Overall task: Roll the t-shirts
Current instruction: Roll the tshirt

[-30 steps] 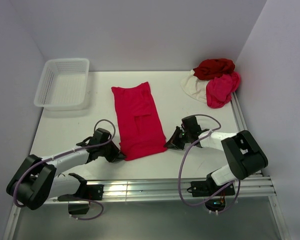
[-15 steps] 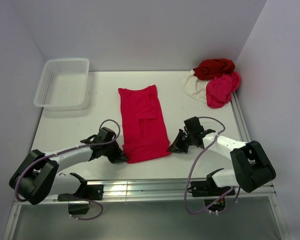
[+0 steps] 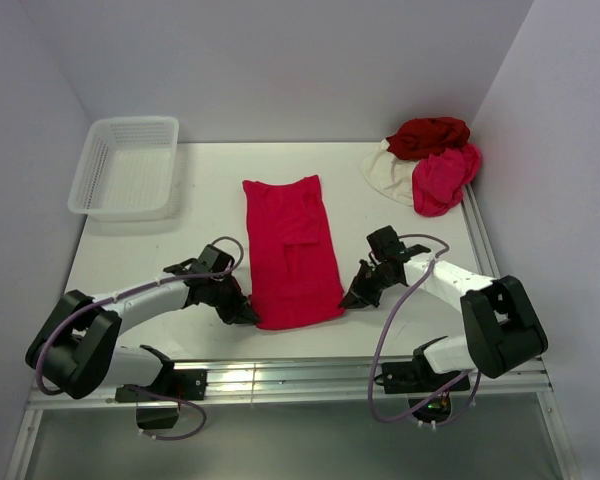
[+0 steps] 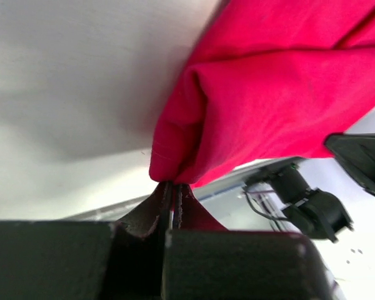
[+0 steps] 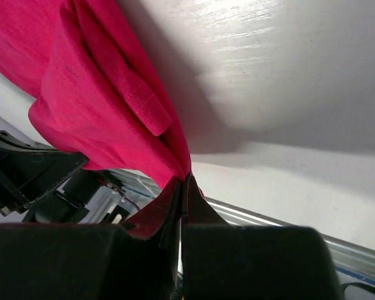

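Evidently the crimson t-shirt (image 3: 292, 250) was pinched at its near corners by left fingers (image 4: 144, 212) and right fingers (image 5: 156, 209); even, taut rolling was advised.

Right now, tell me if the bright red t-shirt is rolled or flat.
Flat, not rolled: the bright red t-shirt lies as a long strip, near corners pinched by the left end effector and right end effector.

So the right pincer (image 5: 184, 181) is pinched tight on one corner of the crimson t-shirt (image 5: 94, 94). The cloth bunches up right at the tips, then fans out toward the upper left, with a stitched hem folded over. White tabletop (image 5: 287, 75) sits underneath. Some black robot hardware (image 5: 31, 172) pokes in at the lower left, and there's a metal rail (image 5: 337, 250) at the bottom right.
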### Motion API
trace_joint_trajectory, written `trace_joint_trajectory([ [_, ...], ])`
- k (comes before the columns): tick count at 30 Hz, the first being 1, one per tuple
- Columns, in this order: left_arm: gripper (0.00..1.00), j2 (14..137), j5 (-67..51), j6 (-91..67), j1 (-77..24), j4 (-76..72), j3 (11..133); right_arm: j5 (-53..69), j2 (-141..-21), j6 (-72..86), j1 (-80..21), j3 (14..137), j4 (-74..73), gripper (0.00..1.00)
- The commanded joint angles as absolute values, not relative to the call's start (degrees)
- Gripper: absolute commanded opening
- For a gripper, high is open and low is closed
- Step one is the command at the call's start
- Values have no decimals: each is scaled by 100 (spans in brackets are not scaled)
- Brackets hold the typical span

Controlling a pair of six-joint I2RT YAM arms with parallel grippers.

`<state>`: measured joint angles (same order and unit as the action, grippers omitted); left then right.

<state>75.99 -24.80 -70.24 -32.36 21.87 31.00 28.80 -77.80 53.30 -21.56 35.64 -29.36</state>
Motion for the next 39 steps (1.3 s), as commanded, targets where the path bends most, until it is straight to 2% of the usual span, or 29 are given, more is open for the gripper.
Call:
trace_joint_trajectory([
  [1, 0, 7559, -2856, -6979, -3042, 2434, 3401, 3023, -7620, 5519, -2066, 3901, -3462, 0],
  [8, 0, 7681, -3375, -6742, -2383, 2434, 3427, 3050, -7656, 5774, -1917, 4026, -3788, 0],
  [17, 0, 8314, -3621, -6530, -2312, 2610, 4183, 3322, -7549, 6354, -1714, 3831, -3523, 0],
  [39, 0, 9070, -4526, -6944, -1732, 2171, 4798, 3735, -9158, 6319, -1160, 5993, -4878, 0],
])
